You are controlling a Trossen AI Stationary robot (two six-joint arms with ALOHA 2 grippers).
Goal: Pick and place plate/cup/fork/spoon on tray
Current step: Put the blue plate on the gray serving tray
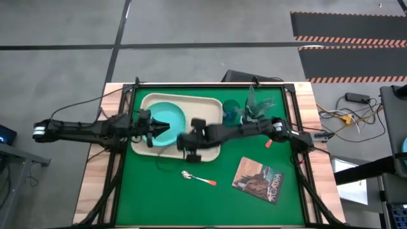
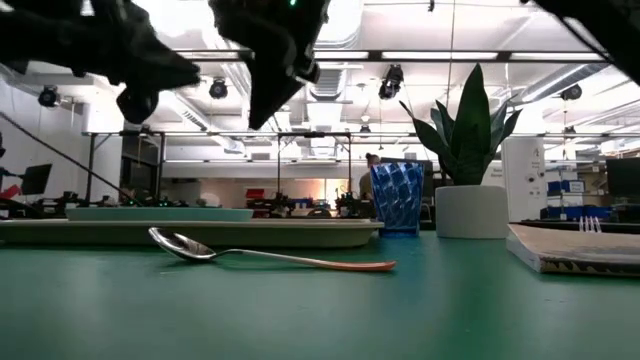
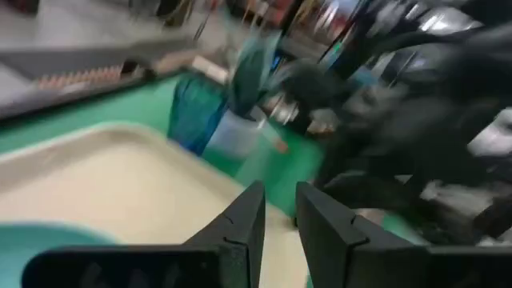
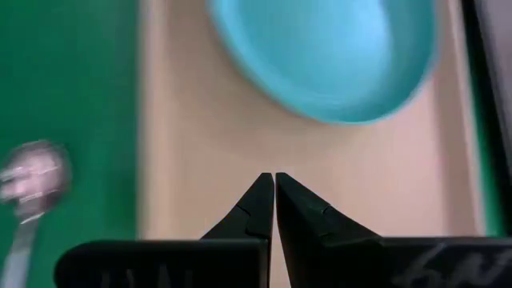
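I see the plate (image 1: 164,119) lying in the tray (image 1: 210,105), toward its left end. The cup (image 1: 230,111) stands on the green table (image 1: 165,197) just off the tray's right end, next to the plant pot (image 1: 257,108). The spoon (image 1: 197,178) lies on the table in front of the tray, apart from it; the fork lies to the right of the plant pot.

From above the spoon is small, but the low view shows it (image 2: 270,257) bowl-up with its handle pointing right, the cup (image 2: 398,198) beside the pot (image 2: 470,210), and a book (image 2: 575,248) at the right.

My right gripper (image 1: 189,147) hangs over the tray's front edge; its wrist view (image 4: 274,186) shows the fingers pressed together, empty, the plate (image 4: 336,56) ahead. My left gripper (image 1: 154,125) sits above the plate, its fingers slightly parted with nothing between them (image 3: 278,210).
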